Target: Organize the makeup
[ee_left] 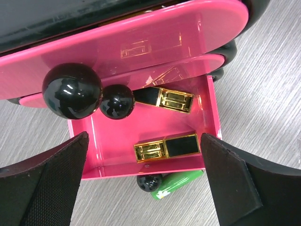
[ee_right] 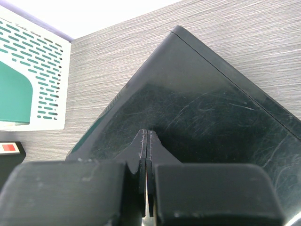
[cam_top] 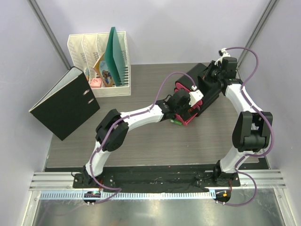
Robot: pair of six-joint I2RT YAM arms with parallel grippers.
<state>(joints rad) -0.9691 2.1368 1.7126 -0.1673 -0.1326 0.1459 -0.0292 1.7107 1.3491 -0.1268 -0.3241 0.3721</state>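
The black box (cam_top: 203, 87) with pink drawers (ee_left: 141, 42) stands at the back right. Its lowest drawer (ee_left: 117, 155) is pulled out and holds two gold-and-black cases (ee_left: 165, 147), (ee_left: 164, 99). A small green tube (ee_left: 178, 184) lies on the table against the drawer's front, beside a black knob (ee_left: 149, 181); the tube also shows in the top view (cam_top: 176, 122). My left gripper (ee_left: 143, 141) is open and empty, hovering over the open drawer (cam_top: 186, 113). My right gripper (ee_right: 146, 134) is shut and empty, its tips on the box's top (ee_right: 197, 108). The jars, peach bottle and orange tube are hidden.
A white file rack (cam_top: 99, 63) with a green folder stands at the back left and also shows in the right wrist view (ee_right: 28, 80). A black binder (cam_top: 63, 103) leans at the left. Two larger black ball knobs (ee_left: 72, 90) stick out from the upper drawers.
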